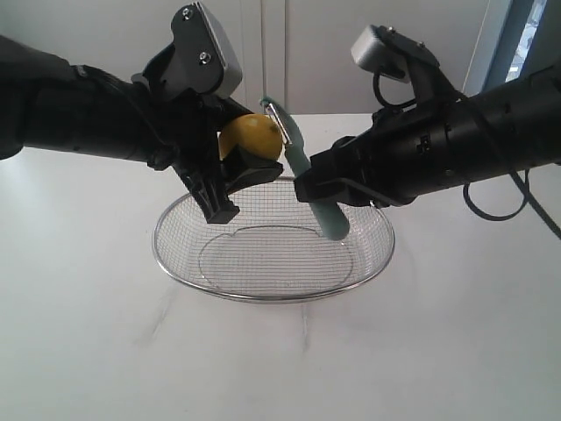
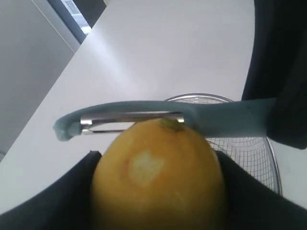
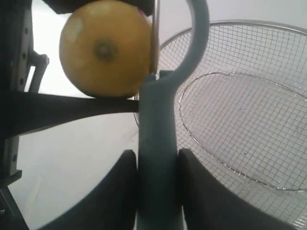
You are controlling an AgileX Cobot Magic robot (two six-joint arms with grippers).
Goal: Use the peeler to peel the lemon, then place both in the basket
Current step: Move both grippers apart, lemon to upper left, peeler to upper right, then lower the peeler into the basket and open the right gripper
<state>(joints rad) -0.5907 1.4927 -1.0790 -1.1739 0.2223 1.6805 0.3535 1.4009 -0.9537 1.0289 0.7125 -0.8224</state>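
Clamping the lemon (image 1: 250, 137) in left fingers (image 1: 213, 195), right fingers (image 3: 204, 194) clamped on peeler (image 1: 299, 151), blade touching lemon, above basket (image 1: 272, 299).

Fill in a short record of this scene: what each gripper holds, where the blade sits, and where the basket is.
left gripper: jaws shut on lemon
right gripper: jaws shut on peeler, by its handle
blade: against the lemon
lemon skin: one pale patch, otherwise yellow
basket: on the table, below both, empty
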